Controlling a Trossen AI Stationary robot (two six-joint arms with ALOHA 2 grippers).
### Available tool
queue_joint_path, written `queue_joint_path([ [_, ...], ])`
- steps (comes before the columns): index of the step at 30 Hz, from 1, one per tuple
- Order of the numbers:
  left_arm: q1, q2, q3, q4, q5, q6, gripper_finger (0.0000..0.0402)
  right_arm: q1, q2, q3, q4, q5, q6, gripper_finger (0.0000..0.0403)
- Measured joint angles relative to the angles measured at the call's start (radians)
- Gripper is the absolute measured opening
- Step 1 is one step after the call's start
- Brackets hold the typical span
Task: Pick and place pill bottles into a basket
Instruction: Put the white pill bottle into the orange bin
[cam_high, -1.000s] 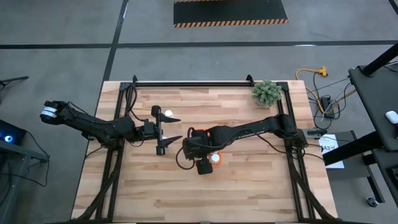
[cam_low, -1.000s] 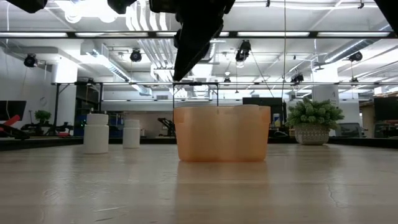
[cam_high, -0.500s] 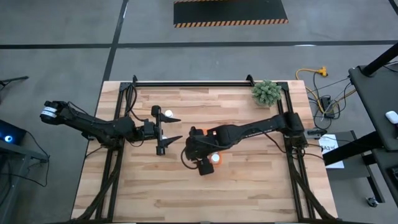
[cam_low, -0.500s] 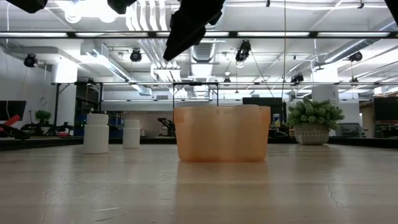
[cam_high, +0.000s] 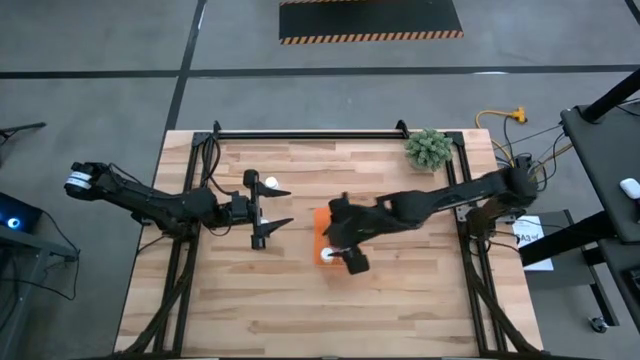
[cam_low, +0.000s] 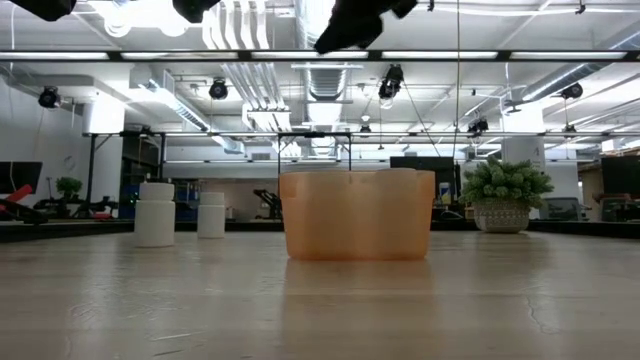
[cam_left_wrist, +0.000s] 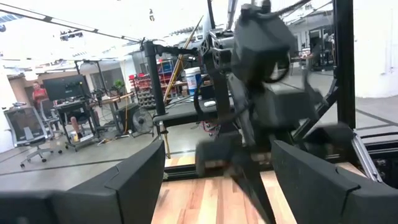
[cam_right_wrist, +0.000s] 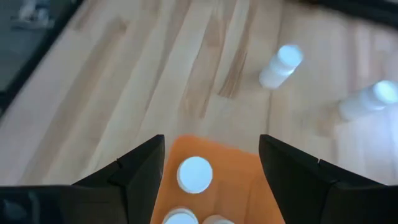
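My right jaws (cam_high: 327, 238) hang open and empty above the small bright orange plastic basket (cam_high: 319, 217), which already holds white-capped bottles. Two small white cylindrical pill bottles (cam_low: 155, 214) stand upright on the wooden bench (cam_high: 400, 300), beyond the basket toward my left arm. My left jaws (cam_high: 278, 208), level and open, are empty, high above the loose bottles; that arm is nearer.

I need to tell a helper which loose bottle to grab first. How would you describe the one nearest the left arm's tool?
On the wooden table, find the orange basket near the middle. Left of it, below the tip of the left tool, stands a white pill bottle. Unlike the bottles in the basket, it stands on bare wood.
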Motion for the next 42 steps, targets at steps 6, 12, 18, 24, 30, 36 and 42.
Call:
queue_joint_path([
  [6,0.000,0.000,0.000,0.001,0.000,0.000,0.0275,-0.004,-0.251,-0.219,0.167,0.000,-0.006,0.0248],
  [12,0.000,0.000,0.000,0.000,0.000,0.000,0.0275,-0.003,-0.495,-0.429,0.363,0.001,-0.014,0.0254],
  [18,0.000,0.000,-0.001,0.001,0.000,0.000,0.0275,-0.003,-0.684,-0.593,0.524,0.002,-0.009,0.0250],
  [24,0.000,0.000,-0.001,0.001,0.000,0.001,0.0275,-0.003,-0.821,-0.685,0.548,0.003,-0.013,0.0247],
  [30,0.000,0.000,-0.001,0.000,0.000,0.001,0.0275,-0.006,-0.933,-0.755,0.579,0.022,-0.017,0.0253],
  [36,0.000,0.000,-0.001,0.001,0.000,0.001,0.0275,-0.007,-1.043,-0.832,0.616,0.056,-0.017,0.0255],
  [42,0.000,0.000,-0.001,0.000,0.000,0.001,0.0275,-0.007,-1.149,-0.919,0.692,0.055,-0.027,0.0249],
])
